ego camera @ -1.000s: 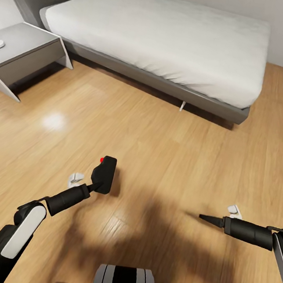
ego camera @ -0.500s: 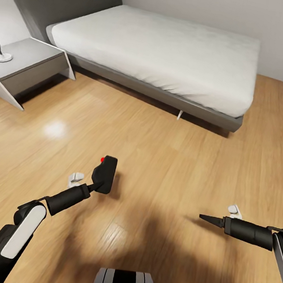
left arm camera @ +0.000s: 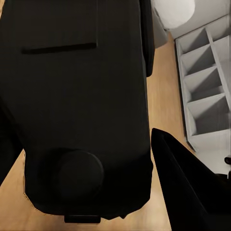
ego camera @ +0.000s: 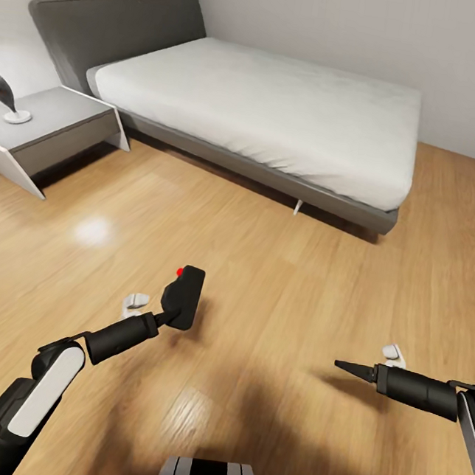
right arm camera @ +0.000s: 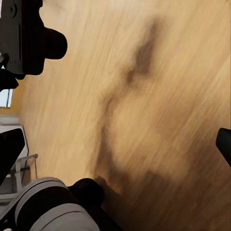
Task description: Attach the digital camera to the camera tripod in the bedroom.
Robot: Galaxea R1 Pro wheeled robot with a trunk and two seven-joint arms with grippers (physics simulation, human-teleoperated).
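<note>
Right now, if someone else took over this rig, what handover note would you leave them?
Left gripper: shut on the digital camera, held above the wood floor; the left wrist view has the camera body between the fingers.
Right gripper: holds nothing; the right wrist view has its fingers wide open.
Ahead: grey bed, nightstand to its left.
Done: camera picked up, robot in the bedroom.
Left: find the camera tripod, then mount the camera on its head.
</note>
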